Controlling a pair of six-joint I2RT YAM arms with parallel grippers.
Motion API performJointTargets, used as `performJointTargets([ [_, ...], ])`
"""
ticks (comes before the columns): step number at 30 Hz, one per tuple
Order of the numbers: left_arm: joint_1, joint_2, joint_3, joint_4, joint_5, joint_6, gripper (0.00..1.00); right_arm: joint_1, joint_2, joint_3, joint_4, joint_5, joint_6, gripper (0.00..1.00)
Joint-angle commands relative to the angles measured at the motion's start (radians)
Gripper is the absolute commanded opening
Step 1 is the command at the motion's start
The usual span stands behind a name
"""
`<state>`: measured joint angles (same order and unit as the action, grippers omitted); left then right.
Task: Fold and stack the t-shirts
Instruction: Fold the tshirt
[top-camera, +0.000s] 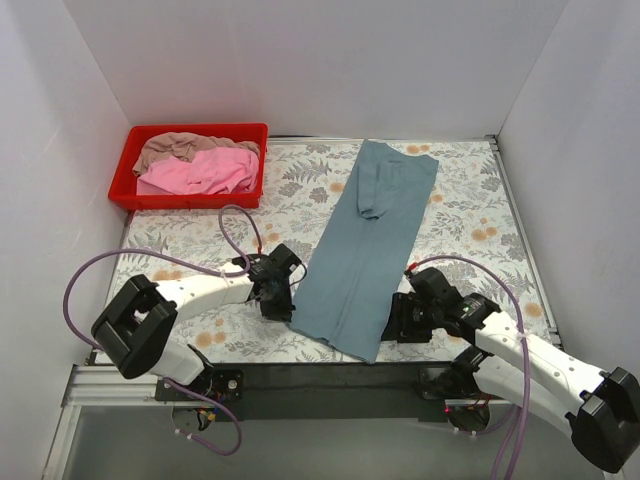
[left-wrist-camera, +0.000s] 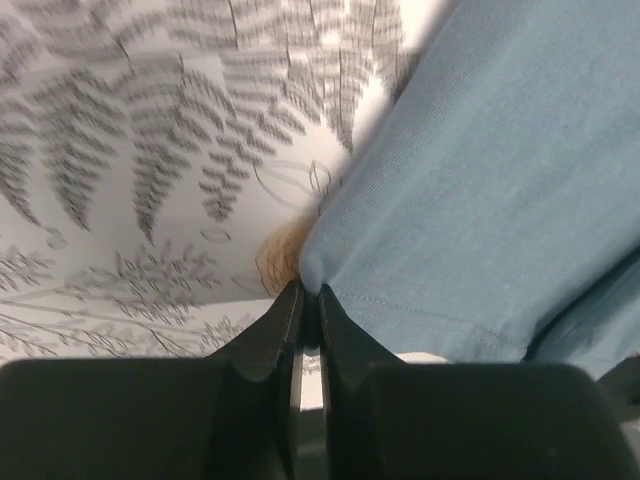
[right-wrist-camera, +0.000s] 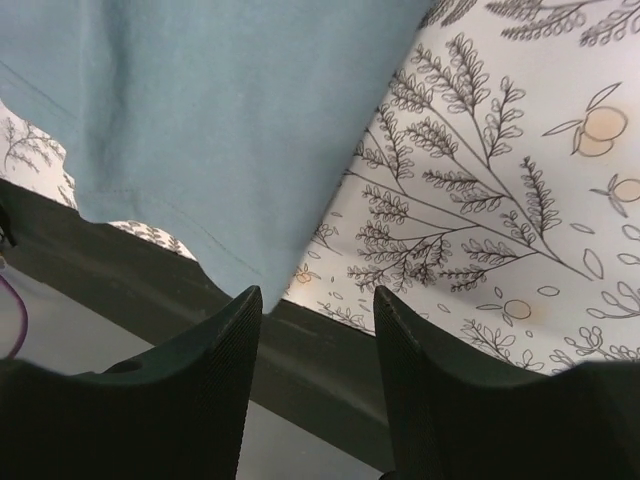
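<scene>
Pinching the near left hem corner of the blue-grey t-shirt (top-camera: 360, 250), the left gripper (left-wrist-camera: 308, 290) has its jaws pressed together, the cloth bunching right at the tips. Across from it, the right gripper (right-wrist-camera: 315, 297) sits at the shirt's near right corner with its jaws apart and nothing between them; the hem lies just beside one finger. The shirt is folded into a long strip that runs away from the arms down the middle of the flower-print table (top-camera: 470, 210), with a sleeve doubled over near its far end. Back in the far left corner, the red tray (top-camera: 125, 175) holds the pink t-shirt (top-camera: 205, 172), with the beige t-shirt (top-camera: 180, 147) crumpled behind it.
</scene>
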<state>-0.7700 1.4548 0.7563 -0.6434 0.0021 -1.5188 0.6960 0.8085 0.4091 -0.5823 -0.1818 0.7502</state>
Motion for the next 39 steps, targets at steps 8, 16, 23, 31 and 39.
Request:
performJointTargets([
  [8, -0.113, -0.143, -0.118, 0.005, 0.11, -0.234, 0.01, 0.14, -0.003, 0.02, -0.09, 0.143, 0.164, 0.51],
  [16, -0.13, -0.114, -0.091, 0.019, 0.088, -0.236, 0.01, 0.252, 0.049, 0.051, -0.108, 0.215, 0.229, 0.5],
  [23, -0.13, -0.111, -0.087, 0.019, 0.087, -0.228, 0.01, 0.173, 0.147, 0.264, -0.143, 0.453, 0.054, 0.54],
  [31, -0.132, -0.191, -0.048, -0.061, 0.01, -0.253, 0.39, -0.194, 0.414, 0.442, 0.097, 0.306, -0.324, 0.59],
  [39, -0.127, -0.347, 0.028, -0.122, -0.292, -0.17, 0.65, -0.378, 0.739, 0.643, 0.303, 0.191, -0.431, 0.59],
])
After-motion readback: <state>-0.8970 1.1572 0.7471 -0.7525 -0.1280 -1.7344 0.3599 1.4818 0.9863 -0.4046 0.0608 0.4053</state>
